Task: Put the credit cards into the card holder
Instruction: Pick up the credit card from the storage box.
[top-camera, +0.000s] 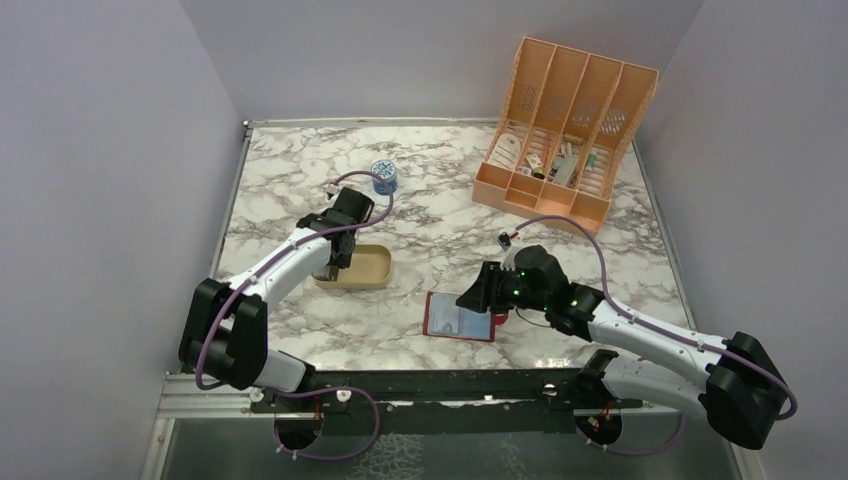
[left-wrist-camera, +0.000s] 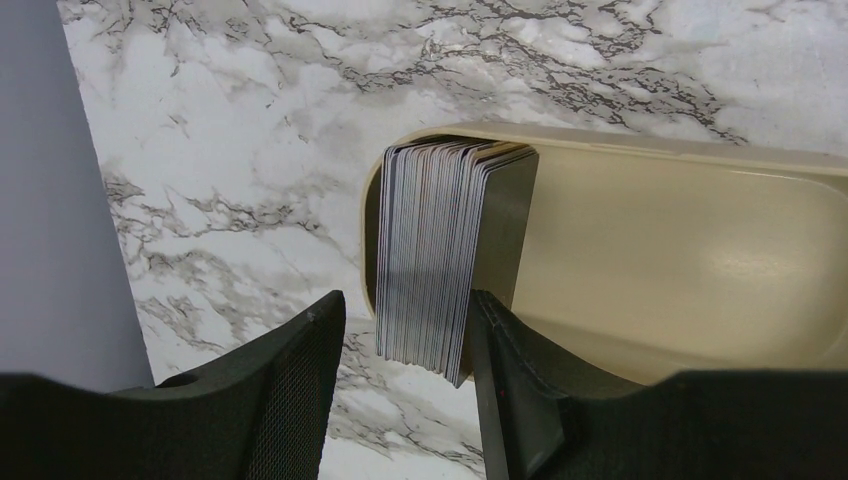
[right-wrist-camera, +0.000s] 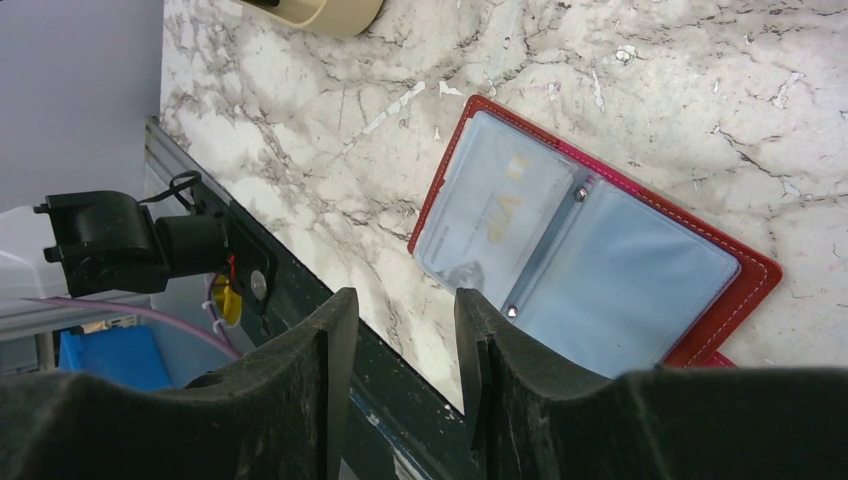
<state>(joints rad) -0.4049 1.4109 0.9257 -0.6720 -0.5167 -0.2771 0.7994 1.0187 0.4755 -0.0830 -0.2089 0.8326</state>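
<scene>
Marbled surface (top-camera: 440, 180), left claw (left-wrist-camera: 405, 300) spread astride grey-edged credit cards (left-wrist-camera: 440, 250) stacked on edge at the left end of a rounded tan tray (left-wrist-camera: 680, 270), right claw (right-wrist-camera: 400, 295) spread, empty, above the open stitched red card holder (right-wrist-camera: 590, 250) lying near centre

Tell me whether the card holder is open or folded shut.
The card holder lies open, spread flat on the table: both pale blue pocket pages face up, nothing folded over them.

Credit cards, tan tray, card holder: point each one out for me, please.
credit cards (left-wrist-camera: 425, 250), left wrist view, on the stacked card edges.
tan tray (left-wrist-camera: 690, 260), left wrist view, on its bare floor.
card holder (right-wrist-camera: 640, 270), right wrist view, on a pale blue inner pocket.
</scene>
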